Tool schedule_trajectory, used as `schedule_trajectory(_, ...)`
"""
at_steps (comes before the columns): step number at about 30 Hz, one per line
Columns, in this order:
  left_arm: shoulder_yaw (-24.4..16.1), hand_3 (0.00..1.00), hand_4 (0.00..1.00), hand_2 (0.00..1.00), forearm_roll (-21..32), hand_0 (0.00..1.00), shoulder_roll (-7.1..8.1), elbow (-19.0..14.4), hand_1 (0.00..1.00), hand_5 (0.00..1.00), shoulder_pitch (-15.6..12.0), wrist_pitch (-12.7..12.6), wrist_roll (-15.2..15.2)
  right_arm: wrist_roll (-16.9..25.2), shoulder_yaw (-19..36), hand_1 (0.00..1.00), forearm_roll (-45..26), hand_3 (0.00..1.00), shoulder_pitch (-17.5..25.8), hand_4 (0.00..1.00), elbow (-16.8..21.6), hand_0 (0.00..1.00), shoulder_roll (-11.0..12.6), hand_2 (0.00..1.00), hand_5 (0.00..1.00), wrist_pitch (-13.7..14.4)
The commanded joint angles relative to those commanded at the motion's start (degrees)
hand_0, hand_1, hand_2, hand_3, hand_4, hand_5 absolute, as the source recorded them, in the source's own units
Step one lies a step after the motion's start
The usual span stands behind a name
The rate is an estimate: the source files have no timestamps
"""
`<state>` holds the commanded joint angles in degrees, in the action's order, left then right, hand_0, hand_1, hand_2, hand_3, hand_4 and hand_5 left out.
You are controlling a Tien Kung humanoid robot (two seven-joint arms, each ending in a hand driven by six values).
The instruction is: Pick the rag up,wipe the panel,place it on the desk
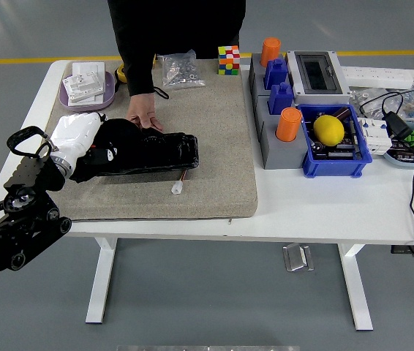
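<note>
I am reaching in from eight o'clock with my left hand (108,146), a black five-fingered hand on a white forearm, and it is lying over the left end of the glossy black plastic panel (152,151), which is lying lengthwise on the flat grey felt mat (214,131) at about nine o'clock on the white table (324,205). Dark against dark, I cannot tell whether my fingers are clenched or slack, nor can I pick out the rag; if it is there, it is bunched under my palm at the panel's left end.

A person's bare hand (142,118) is resting at the panel's far edge, at twelve o'clock from it, seemingly steadying it.

I am judging the panel as stiff, light and slick, likely to skate on the mat unless braced, so pressure should go straight down. A rag would be soft and limp, best pinched in a bunch at its middle, not by a corner.

My right hand is out of view.
</note>
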<state>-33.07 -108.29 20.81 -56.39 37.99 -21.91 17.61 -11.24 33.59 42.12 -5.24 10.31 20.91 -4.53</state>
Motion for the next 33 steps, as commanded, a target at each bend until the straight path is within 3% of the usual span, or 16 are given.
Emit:
schedule_trajectory(14,3.27,0.398,0.332,0.499,0.90,0.231,-3.29,-0.74,0.178,0.002,3.01,0.62,0.46,0.19,-1.55,0.571,-0.94,0.576,-0.29,0.998,0.00,0.723,0.45,0.666,0.421,-0.06)
schedule_trajectory(33,9.22,0.399,0.339,0.499,1.93,0.231,-6.38,-2.68,0.178,0.002,6.36,1.25,1.11,-0.29,-1.31,0.568,0.40,0.577,-0.93,0.998,0.00,0.723,1.08,0.665,0.421,-0.39)
